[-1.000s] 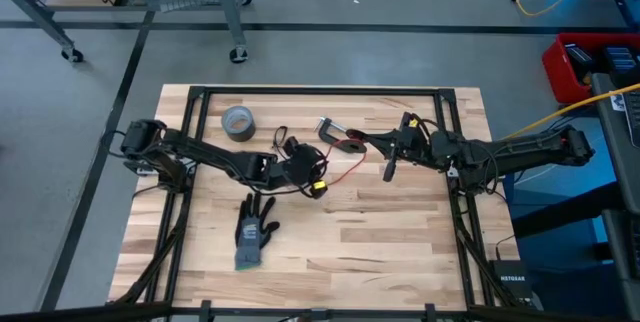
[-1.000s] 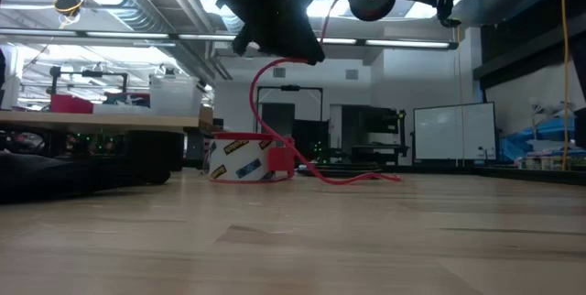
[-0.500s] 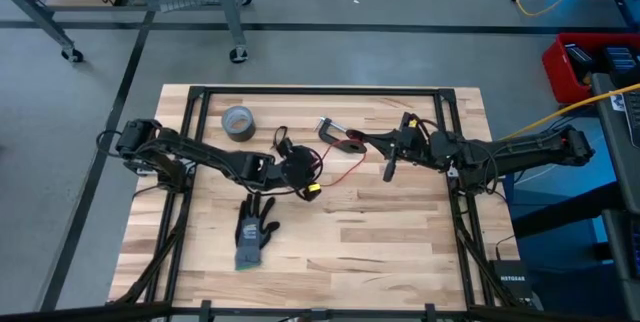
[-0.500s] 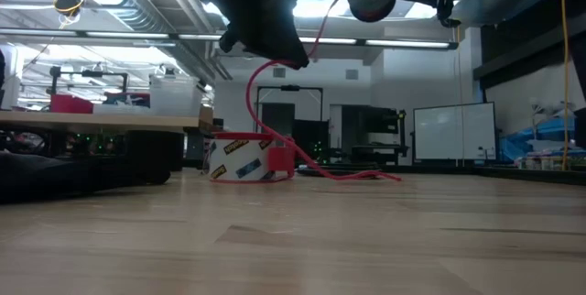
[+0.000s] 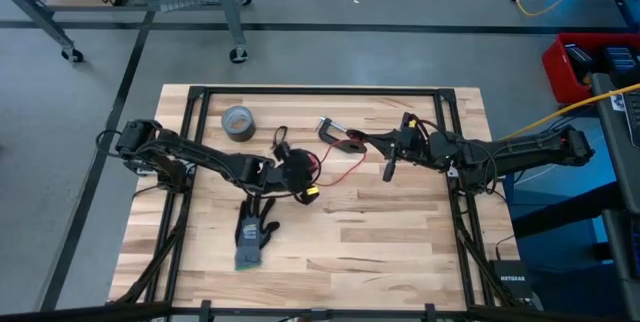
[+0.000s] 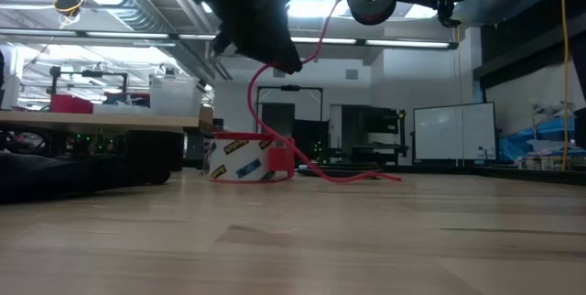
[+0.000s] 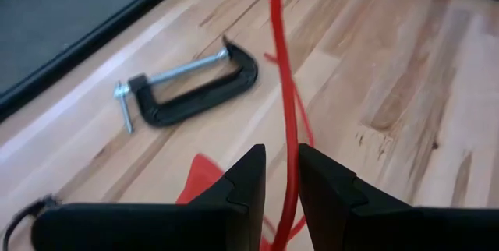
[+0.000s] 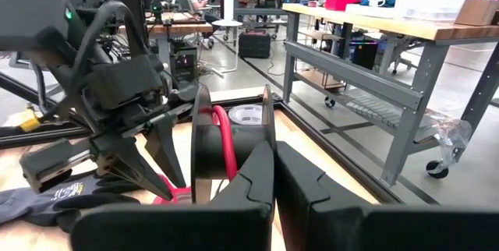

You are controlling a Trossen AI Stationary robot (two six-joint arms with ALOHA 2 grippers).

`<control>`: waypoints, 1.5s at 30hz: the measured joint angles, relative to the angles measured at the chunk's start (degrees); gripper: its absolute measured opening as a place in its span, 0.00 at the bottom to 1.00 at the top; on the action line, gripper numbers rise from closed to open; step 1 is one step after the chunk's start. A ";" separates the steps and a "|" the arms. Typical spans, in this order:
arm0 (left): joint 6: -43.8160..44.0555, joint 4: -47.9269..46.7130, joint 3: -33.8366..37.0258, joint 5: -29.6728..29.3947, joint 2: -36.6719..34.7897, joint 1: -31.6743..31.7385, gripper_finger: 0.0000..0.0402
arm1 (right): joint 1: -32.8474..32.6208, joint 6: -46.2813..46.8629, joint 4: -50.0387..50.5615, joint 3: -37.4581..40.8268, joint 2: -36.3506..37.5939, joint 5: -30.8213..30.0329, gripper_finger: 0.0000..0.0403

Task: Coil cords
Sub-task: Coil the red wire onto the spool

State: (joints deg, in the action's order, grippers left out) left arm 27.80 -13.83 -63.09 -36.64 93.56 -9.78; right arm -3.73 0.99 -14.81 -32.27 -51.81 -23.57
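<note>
The left claw [image 7: 281, 177] is part open around the loose red cord [image 7: 282, 64]. The right claw [image 8: 273, 177], closed on the spool [image 8: 226, 153], is anchoring its far end.

The cord [image 7: 282, 64] is bright red against the pale, streaky-grained wooden table [image 5: 400, 252]. A black C-clamp [image 7: 191, 87] carries a silvery metal screw. The duct-tape roll [image 5: 238, 121] is grey from above; seen level, another object is white with blue and orange print. The glove [image 5: 254, 234] has black fingers and a grey cuff. Both arms are dark, and the spool [image 8: 226, 153] in the right gripper [image 8: 274, 174] is black wound with red.
</note>
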 joint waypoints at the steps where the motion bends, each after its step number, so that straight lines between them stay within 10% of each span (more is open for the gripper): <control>1: 1.08 -0.69 0.00 0.00 0.00 0.00 0.16 | 0.00 0.00 0.00 0.00 -0.01 0.00 0.01; 25: 9.32 -1.00 0.00 3.45 0.09 0.01 0.02 | -0.01 0.60 -5.04 0.00 -0.38 0.00 0.01; 45: 12.77 18.56 0.02 11.74 5.11 0.08 0.00 | -0.02 1.88 -24.69 -0.09 -13.06 -2.40 0.01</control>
State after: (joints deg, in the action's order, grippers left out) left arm 40.56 4.73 -63.07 -24.91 98.67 -9.70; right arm -3.75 2.87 -39.50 -32.36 -64.87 -25.97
